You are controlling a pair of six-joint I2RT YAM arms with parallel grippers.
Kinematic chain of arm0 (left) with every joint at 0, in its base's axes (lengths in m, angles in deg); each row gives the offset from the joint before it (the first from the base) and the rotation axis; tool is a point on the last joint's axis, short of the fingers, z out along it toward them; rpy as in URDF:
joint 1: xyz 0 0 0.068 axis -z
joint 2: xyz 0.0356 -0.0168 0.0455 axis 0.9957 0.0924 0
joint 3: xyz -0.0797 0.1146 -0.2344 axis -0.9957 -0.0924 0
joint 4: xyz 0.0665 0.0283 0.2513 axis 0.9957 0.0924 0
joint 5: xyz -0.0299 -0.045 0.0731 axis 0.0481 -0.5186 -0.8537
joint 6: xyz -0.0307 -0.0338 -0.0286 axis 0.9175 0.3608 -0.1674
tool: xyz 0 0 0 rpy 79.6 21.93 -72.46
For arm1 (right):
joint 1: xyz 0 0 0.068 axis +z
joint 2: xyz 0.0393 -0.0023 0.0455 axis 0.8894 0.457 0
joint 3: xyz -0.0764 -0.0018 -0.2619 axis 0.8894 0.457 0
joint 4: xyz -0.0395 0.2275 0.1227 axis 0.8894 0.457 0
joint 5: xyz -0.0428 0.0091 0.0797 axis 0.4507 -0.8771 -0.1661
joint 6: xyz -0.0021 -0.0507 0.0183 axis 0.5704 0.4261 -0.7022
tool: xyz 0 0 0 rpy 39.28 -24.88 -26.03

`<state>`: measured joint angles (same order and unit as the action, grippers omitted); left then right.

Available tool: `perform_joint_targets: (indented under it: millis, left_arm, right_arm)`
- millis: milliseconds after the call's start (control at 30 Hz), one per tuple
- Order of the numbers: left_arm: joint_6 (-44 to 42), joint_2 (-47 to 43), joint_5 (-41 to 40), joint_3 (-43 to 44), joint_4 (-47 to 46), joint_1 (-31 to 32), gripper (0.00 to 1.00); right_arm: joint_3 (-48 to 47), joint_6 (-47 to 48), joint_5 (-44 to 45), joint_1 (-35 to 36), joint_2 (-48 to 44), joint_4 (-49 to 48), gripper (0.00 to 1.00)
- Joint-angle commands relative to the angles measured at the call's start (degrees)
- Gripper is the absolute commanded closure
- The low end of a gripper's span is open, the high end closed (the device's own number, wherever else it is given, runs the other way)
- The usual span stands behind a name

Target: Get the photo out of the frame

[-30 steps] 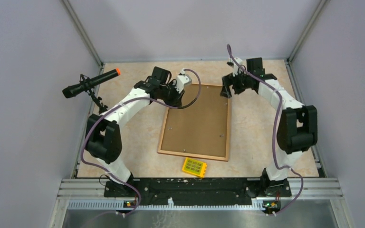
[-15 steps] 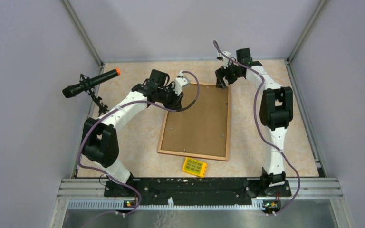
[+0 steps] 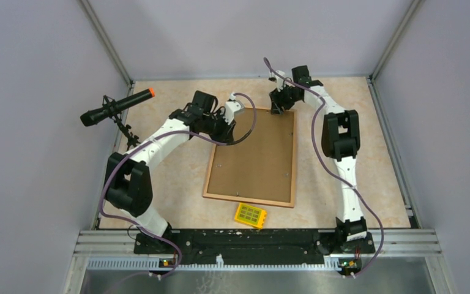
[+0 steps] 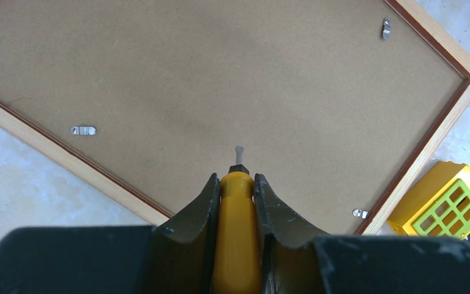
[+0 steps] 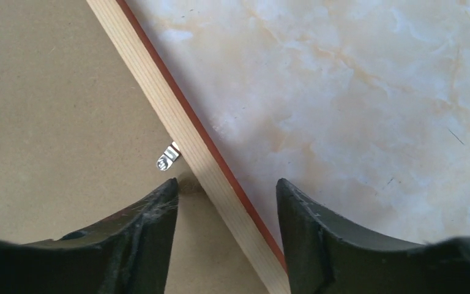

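Lying face down on the marbled table point(image 3: 177, 177), the frame point(image 3: 249, 200) shows only its brown backing board point(image 3: 254, 153). Its long axis runs from the near edge, beside a yellow block point(image 3: 250, 215), away toward the far wall. The photo cannot be seen and is presumably shut in under that board. Only the right arm reaches to the far short end. The left gripper point(image 4: 237, 184) is clenched on a yellow-handled screwdriver point(image 4: 237, 245), whose grey tip hangs over bare board with no fastener under it. The left wrist view does not show whether the tip touches the board. Of the small metal clips, the one point(image 4: 83, 130) off to the left of the tip and the one on the opposite side are already turned clear of the rim, while the one by the yellow block still holds. The right gripper point(image 5: 225, 184) is spread wide across the light wood rim point(image 5: 156, 92), one finger over the board and the other over the table. A further clip point(image 5: 167, 157) sits just ahead of the board-side finger, touching the rim. The clips look like the step in hand, since the board will probably not lift until each is swung clear. The tool arm is likely nearer the left-side clip, which lies sideways from its tip rather than ahead. The right claw seems placed to pinch the rim and steady the frame.
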<state>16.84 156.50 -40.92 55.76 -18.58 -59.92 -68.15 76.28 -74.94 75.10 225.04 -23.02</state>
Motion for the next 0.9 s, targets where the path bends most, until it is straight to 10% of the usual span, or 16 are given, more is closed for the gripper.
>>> perform_joint_targets:
  millis: [0,267,867]
  left_arm:
    - [0.47,-3.22,0.29,-0.13,-1.95,-0.34,1.00]
    - [1.45,-2.74,-2.97,0.83,-2.38,-0.87,1.00]
    - [6.45,-3.81,-11.06,2.56,-4.08,-3.40,1.00]
  right_arm:
    - [-1.03,2.57,4.42,0.50,1.57,1.50,0.51]
    - [0.24,1.96,15.19,-1.91,1.13,2.87,1.00]
    - [40.48,-23.26,15.30,-17.15,-26.31,-12.33,1.00]
